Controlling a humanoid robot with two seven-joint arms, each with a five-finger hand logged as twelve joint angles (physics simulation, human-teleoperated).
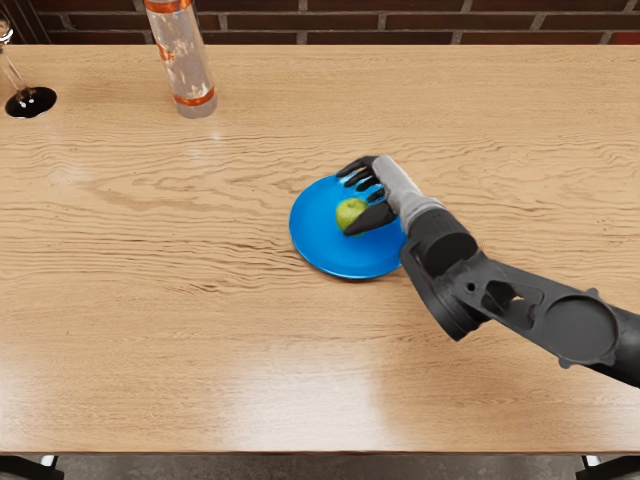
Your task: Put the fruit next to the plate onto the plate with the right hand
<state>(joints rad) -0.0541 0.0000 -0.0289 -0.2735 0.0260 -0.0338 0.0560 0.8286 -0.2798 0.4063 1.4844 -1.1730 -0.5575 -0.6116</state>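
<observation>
Wooden table with a blue plate at centre frame.
Right hand, reaching from the right edge, grips the green fruit over the plate's middle; a bottle stands upper left.

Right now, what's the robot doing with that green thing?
The robot's right hand has its fingers wrapped around a green fruit, right over the blue plate. I can't tell whether the fruit is touching the plate, and the hand has not let go. The other arm is out of sight. A bottle and a glass stand far back on the table, away from the plate.
</observation>
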